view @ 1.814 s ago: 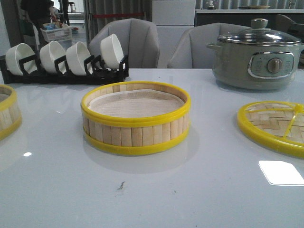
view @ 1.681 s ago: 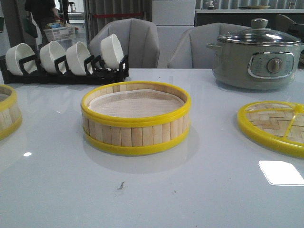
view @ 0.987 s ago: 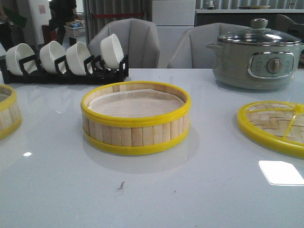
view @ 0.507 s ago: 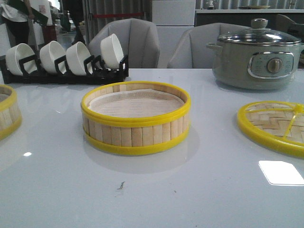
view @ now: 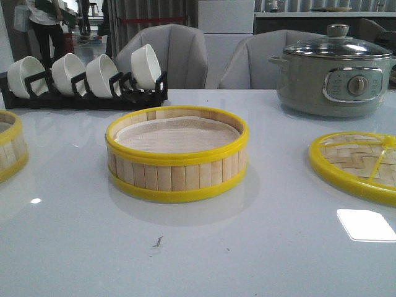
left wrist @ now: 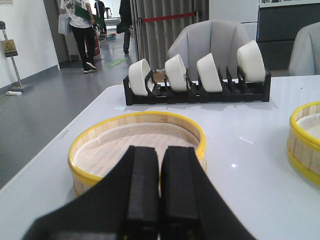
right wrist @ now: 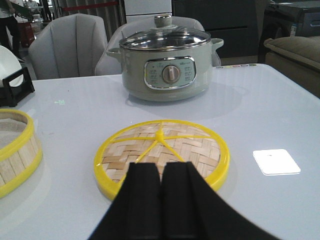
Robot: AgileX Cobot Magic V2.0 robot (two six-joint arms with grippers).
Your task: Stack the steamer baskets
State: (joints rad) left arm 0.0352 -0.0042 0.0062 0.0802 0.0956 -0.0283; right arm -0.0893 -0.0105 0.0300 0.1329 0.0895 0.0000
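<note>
Front view shows you one steamer basket (view: 177,153) at the counter (view: 260,247) centre and a second steamer basket (view: 11,148) at the left edge, well apart. Left wrist view: your left gripper (left wrist: 160,192) is clenched, empty, just before that second basket. Right wrist view: your right gripper (right wrist: 161,197) is clenched, empty, before the woven lid (right wrist: 165,150).
</note>
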